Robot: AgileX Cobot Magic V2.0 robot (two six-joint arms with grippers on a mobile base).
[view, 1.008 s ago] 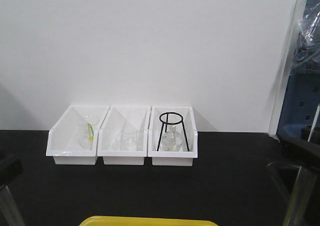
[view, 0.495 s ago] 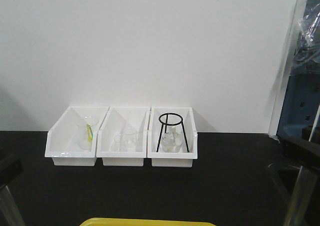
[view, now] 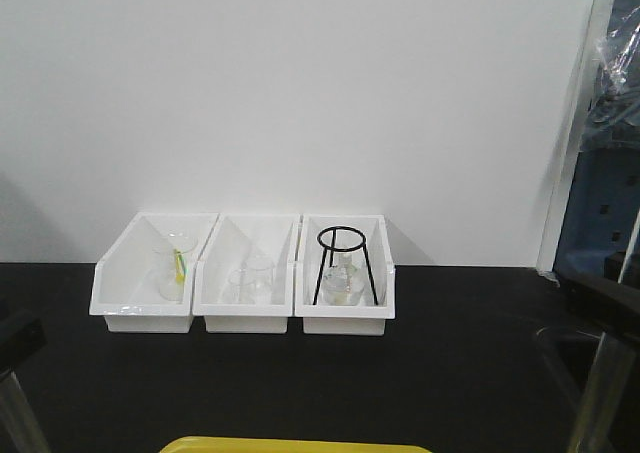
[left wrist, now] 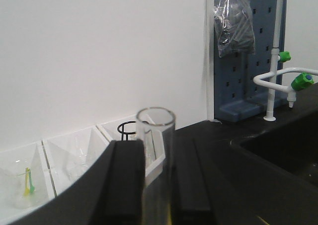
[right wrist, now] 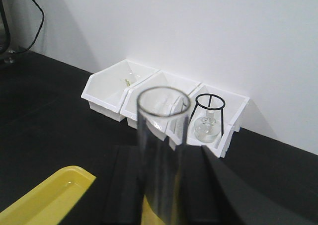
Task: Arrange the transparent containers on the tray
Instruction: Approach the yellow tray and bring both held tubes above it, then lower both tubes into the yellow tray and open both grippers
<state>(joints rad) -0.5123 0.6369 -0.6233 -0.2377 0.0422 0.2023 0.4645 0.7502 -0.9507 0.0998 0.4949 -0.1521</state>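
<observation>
Each gripper is shut on a clear glass test tube held upright. In the left wrist view the left gripper (left wrist: 156,146) clamps one test tube (left wrist: 155,128) between its black fingers (left wrist: 126,180), the round rim standing above them. The right wrist view has the right gripper (right wrist: 164,154) pinching the other test tube (right wrist: 163,120) the same way. The yellow tray (right wrist: 42,200) lies low to the left of the right gripper, and its rim (view: 300,444) shows at the bottom centre of the front view. There the left tube (view: 20,413) and right tube (view: 597,398) stand at the two bottom corners.
Three white bins (view: 125,263) stand in a row against the back wall, holding beakers (view: 255,278), a black tripod stand (view: 342,263) and a flask (view: 340,285). A blue pegboard (left wrist: 248,61), a white tap (left wrist: 278,76) and a sink basin (left wrist: 278,155) lie to the right.
Hardly anything differs. Both arms keep hold of their tubes and have shifted only a few pixels at the frame's edges.
</observation>
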